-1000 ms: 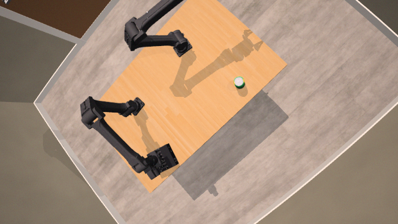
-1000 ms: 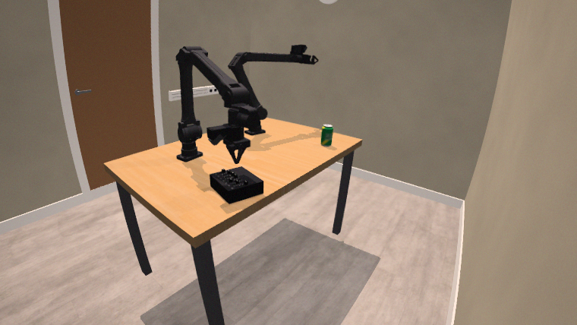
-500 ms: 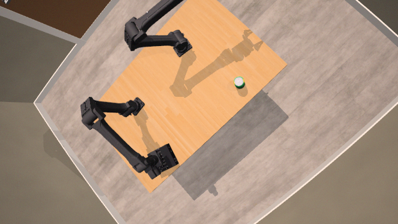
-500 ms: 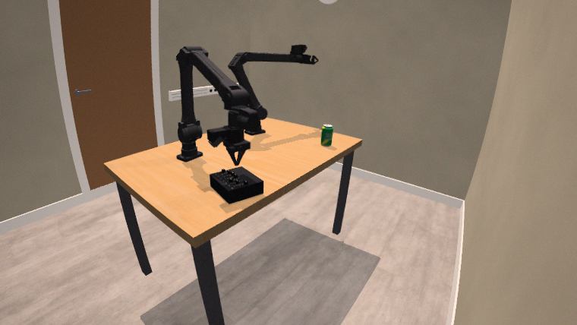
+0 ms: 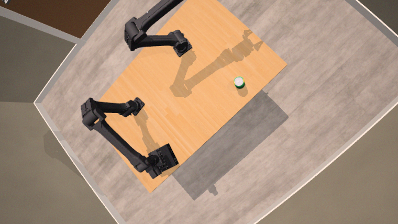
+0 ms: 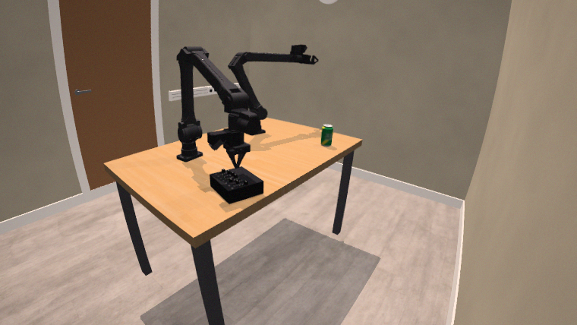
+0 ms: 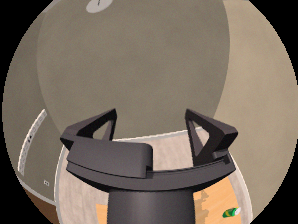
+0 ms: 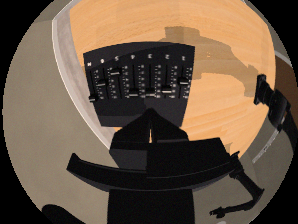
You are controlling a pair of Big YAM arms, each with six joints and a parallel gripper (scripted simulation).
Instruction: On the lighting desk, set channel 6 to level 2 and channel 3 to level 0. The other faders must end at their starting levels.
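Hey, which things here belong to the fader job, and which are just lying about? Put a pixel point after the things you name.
For the job:
- lighting desk (image 5: 172, 155) (image 6: 250, 181) (image 8: 150, 107) with its faders
- right gripper (image 6: 237, 166) (image 8: 150, 112), shut, near the desk

Just lying about:
- green can (image 5: 239, 82) (image 6: 326, 135) (image 7: 230, 213), upright on the table (image 5: 211, 116) (image 6: 282, 169) (image 8: 225, 110)

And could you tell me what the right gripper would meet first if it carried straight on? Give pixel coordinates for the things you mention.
Probably the lighting desk (image 5: 173, 155) (image 6: 248, 194) (image 8: 150, 107), just below the right gripper (image 6: 237, 166) (image 8: 150, 112); which part is unclear.
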